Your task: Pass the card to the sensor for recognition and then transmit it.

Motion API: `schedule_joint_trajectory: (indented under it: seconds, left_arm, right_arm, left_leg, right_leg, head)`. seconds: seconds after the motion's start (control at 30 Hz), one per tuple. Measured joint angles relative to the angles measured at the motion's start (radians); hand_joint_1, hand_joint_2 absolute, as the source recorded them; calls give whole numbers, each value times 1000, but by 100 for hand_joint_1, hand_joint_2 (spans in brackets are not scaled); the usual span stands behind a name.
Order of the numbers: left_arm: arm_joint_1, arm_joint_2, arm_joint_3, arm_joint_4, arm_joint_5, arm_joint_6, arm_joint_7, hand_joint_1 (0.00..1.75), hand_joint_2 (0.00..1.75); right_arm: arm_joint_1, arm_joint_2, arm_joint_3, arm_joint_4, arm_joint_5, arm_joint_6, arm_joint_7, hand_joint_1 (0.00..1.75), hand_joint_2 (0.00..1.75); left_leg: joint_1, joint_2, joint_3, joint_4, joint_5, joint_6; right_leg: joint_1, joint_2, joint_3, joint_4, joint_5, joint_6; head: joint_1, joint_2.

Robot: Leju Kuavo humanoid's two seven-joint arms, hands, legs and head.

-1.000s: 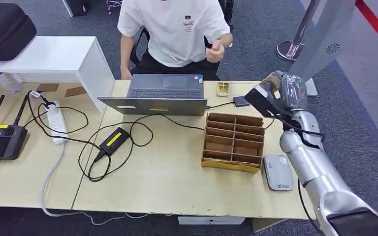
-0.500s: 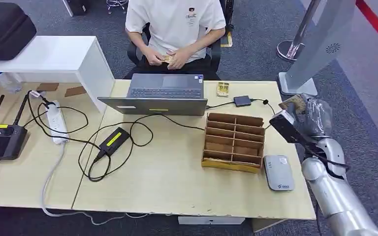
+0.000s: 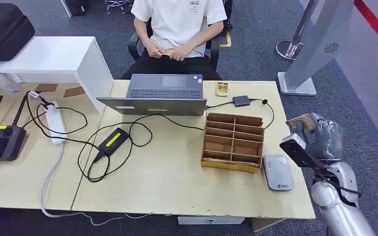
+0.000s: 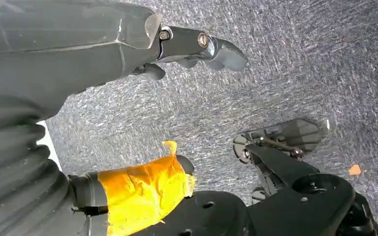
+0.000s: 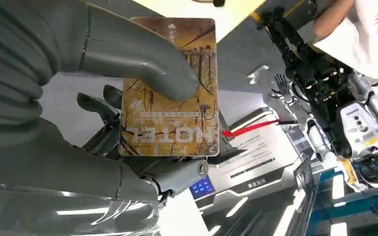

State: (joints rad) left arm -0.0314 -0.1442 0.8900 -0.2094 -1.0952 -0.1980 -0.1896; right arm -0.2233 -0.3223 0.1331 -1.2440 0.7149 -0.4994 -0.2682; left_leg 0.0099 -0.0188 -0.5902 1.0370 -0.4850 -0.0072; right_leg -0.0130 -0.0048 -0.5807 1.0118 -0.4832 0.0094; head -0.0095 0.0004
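Success depends on the right hand point(image 3: 320, 137) lowering the card point(image 5: 170, 88) flat over the grey sensor point(image 3: 278, 172), which lies on the table just beside and below it. The hand holds the card pinched under its thumb, raised off the table's edge. The left hand point(image 4: 128, 44) hangs toward the floor, holding nothing.

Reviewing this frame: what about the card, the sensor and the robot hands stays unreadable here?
- Card: the right robot hand holds it; its thumb covers part of the face in the right wrist view. In the head view, just an edge shows.
- Sensor: markings too small to read, head view.
- Left robot hand: cut off by the picture's edge, left wrist view.
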Motion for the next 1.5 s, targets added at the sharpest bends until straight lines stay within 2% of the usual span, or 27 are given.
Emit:
schedule_joint_trajectory:
  seconds: [0.13, 0.4, 0.83, 0.87, 0.97, 1.0, 1.1, 1.33, 1.5]
  left_arm:
    - [0, -2, 2, 0, -5, 0, 0, 0, 175]
    - [-1, -6, 3, 0, -6, 0, 0, 0, 175]
    - [-2, -6, 3, 0, -21, 46, -23, 0, 175]
    - [-1, -6, 3, 0, -32, 60, -38, 0, 175]
    - [-1, -5, -1, 0, -68, 127, -148, 0, 175]
    - [-2, -4, -2, 0, -69, 130, -163, 0, 175]
    - [-1, 2, -2, 0, -69, 123, -161, 0, 175]
    - [-1, 2, -1, 0, -41, 69, -108, 0, 175]
    - [-2, 2, 4, 0, -33, 84, -103, 0, 175]
  right_arm:
    - [55, 27, -2, 3, 34, -14, -21, 175, 175]
    - [78, 69, -1, 46, 80, -23, -18, 175, 175]
    - [108, 98, -1, 113, 89, -50, -17, 175, 175]
    - [110, 99, -1, 115, 89, -50, -17, 175, 175]
    - [130, 100, -13, 116, 90, -50, -10, 175, 175]
    - [141, 101, -21, 116, 91, -50, -10, 175, 175]
    - [165, 106, -40, 119, 93, -53, -19, 175, 175]
    - [191, 125, -67, 163, 103, -58, -47, 175, 175]
    - [191, 140, -77, 198, 111, -87, -58, 175, 175]
  left_leg:
    - [0, 1, 0, 0, 0, 0]
    - [0, 1, 0, 0, 0, -1]
    - [0, 2, 0, 0, 0, -1]
    - [0, 2, 1, 0, 0, -1]
    - [0, 1, 1, 0, 0, -1]
    - [0, 1, 0, 0, 0, -1]
    - [0, 3, 1, 0, -1, -1]
    - [0, 3, 1, 0, -1, -1]
    - [0, 3, 2, 0, -1, -1]
  right_leg:
    - [0, 0, 0, 0, 0, 0]
    - [0, 1, 0, 0, 0, 0]
    - [0, 1, 0, 0, 0, 0]
    - [0, 1, 0, 0, 0, 0]
    - [0, 0, 0, 0, 0, 0]
    - [0, 0, 0, 0, 0, 0]
    - [0, 3, 0, 0, 0, 0]
    - [0, 3, 0, 0, 0, 0]
    - [0, 3, 0, 0, 0, 0]
  head:
    - [0, 0]
    - [0, 0]
    - [0, 0]
    - [0, 0]
    - [0, 0]
    - [0, 0]
    - [0, 0]
    - [0, 0]
    - [0, 0]
